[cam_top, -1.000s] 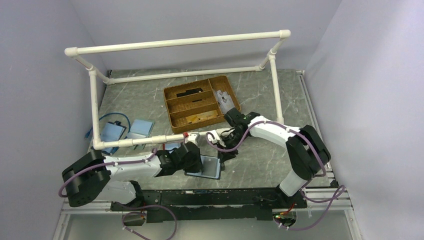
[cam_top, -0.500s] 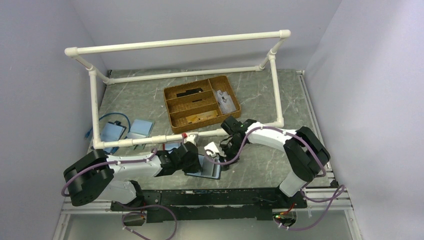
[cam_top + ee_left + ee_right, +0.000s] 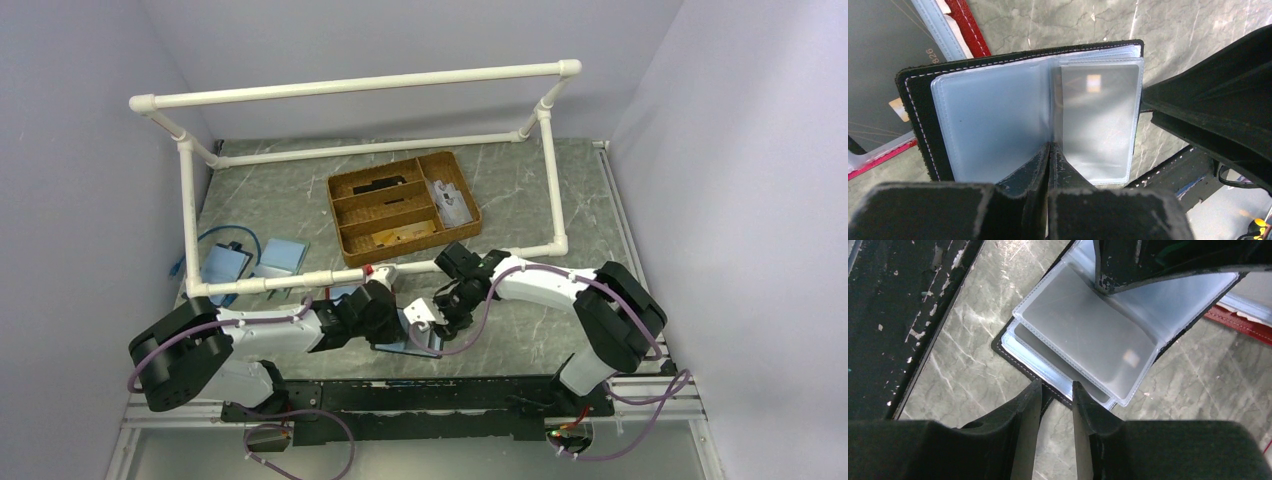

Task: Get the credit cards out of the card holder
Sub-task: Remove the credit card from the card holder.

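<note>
Left gripper (image 3: 1049, 149), jaws together, pinned the holder (image 3: 913, 115) open; right gripper (image 3: 1055, 388), slightly apart and empty, probably needed to pinch a card (image 3: 1098, 120) edge next.

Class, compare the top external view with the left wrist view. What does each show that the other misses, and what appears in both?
Only the top external view: the white pipe frame and the brown woven divided tray. Only the left wrist view: the grey card inside its clear plastic sleeve. Both: the black-edged folding card holder on the grey marbled table.
</note>
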Robot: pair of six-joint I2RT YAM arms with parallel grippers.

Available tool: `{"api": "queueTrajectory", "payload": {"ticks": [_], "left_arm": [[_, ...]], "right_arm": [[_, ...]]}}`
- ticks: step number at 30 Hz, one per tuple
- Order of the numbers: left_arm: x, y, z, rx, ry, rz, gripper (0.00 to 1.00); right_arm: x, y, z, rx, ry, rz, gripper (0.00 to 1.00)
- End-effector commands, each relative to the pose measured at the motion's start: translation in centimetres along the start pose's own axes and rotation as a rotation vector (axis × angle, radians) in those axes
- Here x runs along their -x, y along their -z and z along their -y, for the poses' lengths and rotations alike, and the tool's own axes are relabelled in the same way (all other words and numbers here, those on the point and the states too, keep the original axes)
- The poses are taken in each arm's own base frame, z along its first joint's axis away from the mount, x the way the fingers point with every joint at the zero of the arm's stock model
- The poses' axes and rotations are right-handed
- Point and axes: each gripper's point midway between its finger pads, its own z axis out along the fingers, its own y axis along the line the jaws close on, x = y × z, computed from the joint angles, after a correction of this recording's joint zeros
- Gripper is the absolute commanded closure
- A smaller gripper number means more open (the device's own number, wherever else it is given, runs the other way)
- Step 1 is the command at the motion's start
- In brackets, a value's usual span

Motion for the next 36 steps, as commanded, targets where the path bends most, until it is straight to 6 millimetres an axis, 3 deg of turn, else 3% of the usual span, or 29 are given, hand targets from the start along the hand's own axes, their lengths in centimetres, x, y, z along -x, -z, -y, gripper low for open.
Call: {"api": "queueTrajectory", "payload": {"ticks": [1,14,26,28,36], "left_arm": [[-0.5,-0.5,-0.6,-0.001,0.020,-0.011,0.93],[-0.8,-0.4,-0.9,-0.041,0.048,-0.021,0.93],[-1.1,-0.4,-0.8,-0.098,0.072,-0.035,0.92],[-1.1,-0.3,-0.6,-0.118,0.077,-0.036,0.88],[-0.5,0.8,0.3,-0.199,0.090,-0.031,0.51]], "right_arm": [[1.0,-0.2,0.8,-0.037,0.053,0.009,0.68],[0.2,-0.8,0.1,-0.006,0.086,-0.042,0.66],[1.0,-1.3,0.9,-0.059,0.118,-0.037,0.61],[1.4,-1.2,1.2,-0.078,0.117,-0.026,0.61],[2.5,-1.3,1.8,-0.090,0.071,0.014,0.60]]}}
